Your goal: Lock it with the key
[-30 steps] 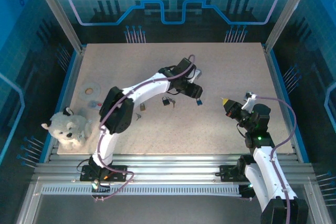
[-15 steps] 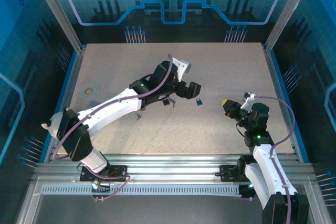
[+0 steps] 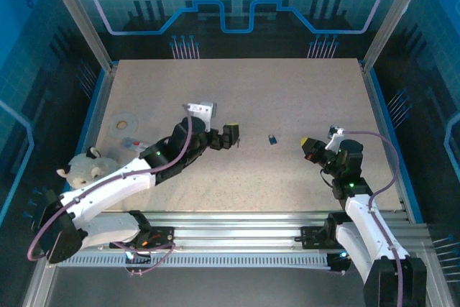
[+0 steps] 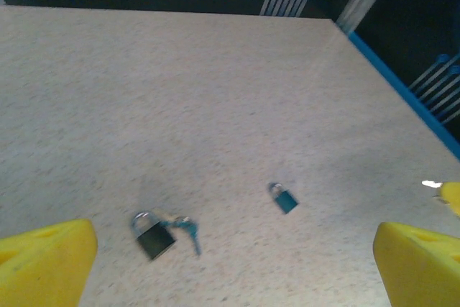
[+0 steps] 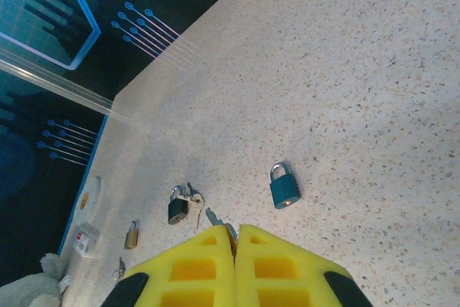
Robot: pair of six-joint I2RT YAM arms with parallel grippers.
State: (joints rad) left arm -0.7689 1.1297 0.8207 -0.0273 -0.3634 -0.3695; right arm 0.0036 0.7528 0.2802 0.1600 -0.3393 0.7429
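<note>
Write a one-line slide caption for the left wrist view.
Open left claw facing a black padlock with keys and a teal padlock.

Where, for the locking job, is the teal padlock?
Top view: the teal padlock lies mid-table, between the black padlock to the left and the right gripper.

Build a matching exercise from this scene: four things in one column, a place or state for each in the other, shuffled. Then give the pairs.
Things:
1. plush toy
2. teal padlock
3. left gripper
4. right gripper

Places or states:
a. shut
b. at the left near corner of the table
c. open wide
d. lying on the table between the two grippers

Pairs: 1-b; 2-d; 3-c; 4-a
</note>
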